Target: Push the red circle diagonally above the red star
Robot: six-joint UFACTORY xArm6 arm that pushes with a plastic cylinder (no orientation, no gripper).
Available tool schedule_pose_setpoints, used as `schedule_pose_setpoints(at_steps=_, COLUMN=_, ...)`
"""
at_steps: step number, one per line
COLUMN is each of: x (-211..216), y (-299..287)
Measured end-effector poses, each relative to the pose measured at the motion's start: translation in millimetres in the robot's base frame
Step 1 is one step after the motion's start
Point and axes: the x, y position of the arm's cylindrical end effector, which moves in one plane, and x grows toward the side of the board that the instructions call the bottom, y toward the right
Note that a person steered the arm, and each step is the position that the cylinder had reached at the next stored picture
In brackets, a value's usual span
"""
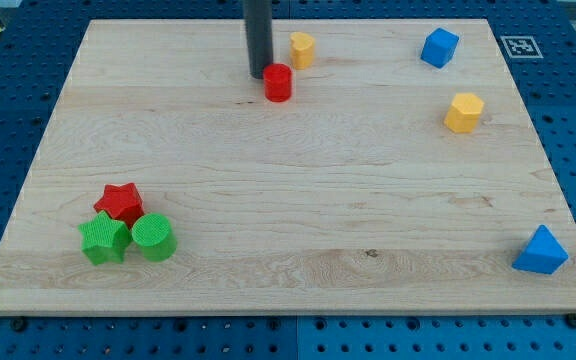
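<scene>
The red circle (278, 82) stands near the view's top, a little left of centre. My tip (259, 76) is right beside it, on its upper left, touching or nearly touching it. The red star (119, 203) lies far off at the view's lower left, with a green star (104, 240) and a green circle (154, 238) pressed against its lower side.
A yellow block (302, 49) sits just to the upper right of the red circle. A blue block (439, 47) and a yellow hexagon (464, 112) are at the upper right. A blue triangle (541, 251) is at the lower right corner of the wooden board (298, 200).
</scene>
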Motion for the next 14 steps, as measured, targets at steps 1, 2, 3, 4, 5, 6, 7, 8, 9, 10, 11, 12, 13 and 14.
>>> schedule_pose_setpoints(at_steps=1, x=67.2, y=1.2)
schedule_pose_setpoints(at_steps=2, x=61.8, y=-7.9)
schedule_pose_setpoints(at_steps=3, x=18.5, y=-6.8)
schedule_pose_setpoints(at_steps=4, x=-9.6, y=24.3)
schedule_pose_setpoints(at_steps=5, x=12.2, y=72.7)
schedule_pose_setpoints(at_steps=6, x=92.6, y=48.8)
schedule_pose_setpoints(at_steps=7, x=127.7, y=18.7)
schedule_pose_setpoints(at_steps=8, x=93.7, y=53.5)
schedule_pose_setpoints(at_steps=9, x=56.6, y=87.2)
schedule_pose_setpoints(at_steps=10, x=42.4, y=69.8)
schedule_pose_setpoints(at_steps=11, x=92.8, y=16.3)
schedule_pose_setpoints(at_steps=12, x=156.4, y=-32.5)
schedule_pose_setpoints(at_steps=13, x=139.6, y=-32.7)
schedule_pose_setpoints(at_steps=14, x=92.3, y=-16.0)
